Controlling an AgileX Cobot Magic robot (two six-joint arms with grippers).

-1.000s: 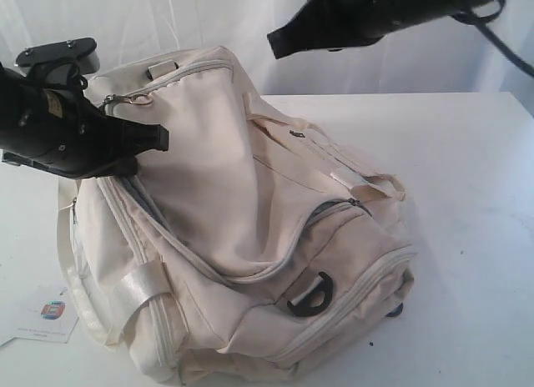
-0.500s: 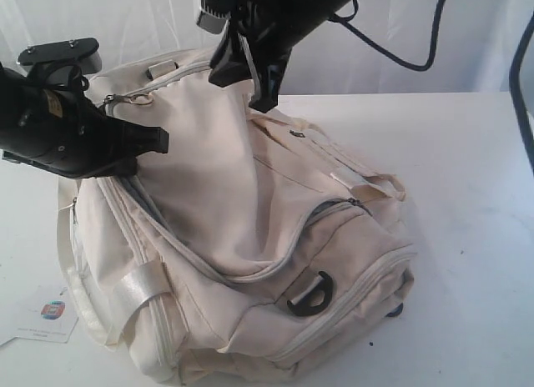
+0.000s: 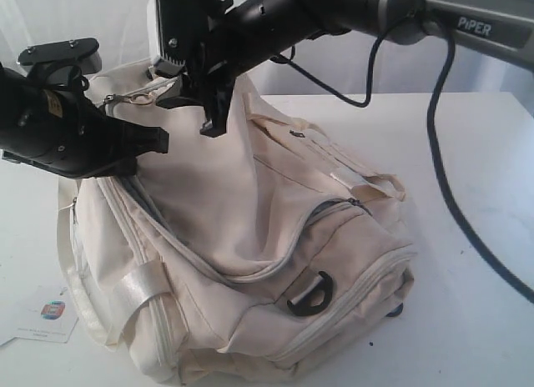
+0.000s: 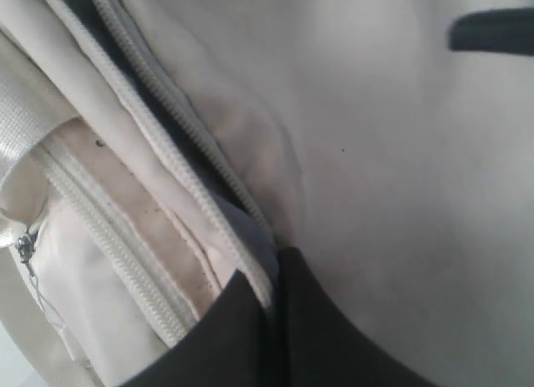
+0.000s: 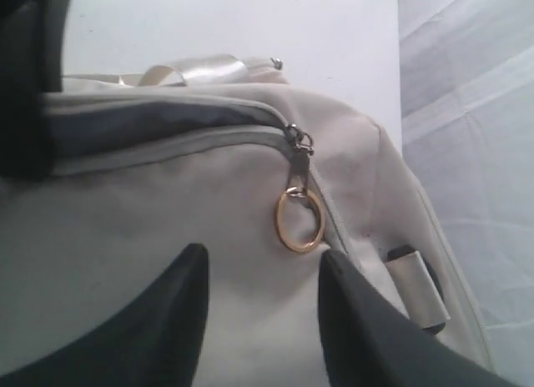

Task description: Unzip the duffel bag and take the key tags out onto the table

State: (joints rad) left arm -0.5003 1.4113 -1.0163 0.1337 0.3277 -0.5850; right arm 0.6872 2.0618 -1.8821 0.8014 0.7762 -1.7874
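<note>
The bag (image 3: pixel 250 203) on the table (image 3: pixel 467 153) is held at its zipper edge by the closed left gripper (image 4: pixel 265 274), the ring pull (image 5: pixel 300 221) is found at nine o'clock of the nearer, spread-open right gripper (image 5: pixel 260 260) in the exterior view, just ahead of its jaws, and no key tags are seen.

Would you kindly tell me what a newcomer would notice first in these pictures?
The big cream duffel bag fills the middle of the white table. The left gripper pinches its zipper edge on the left, while the open right gripper hovers by a gold ring pull at its top.
</note>
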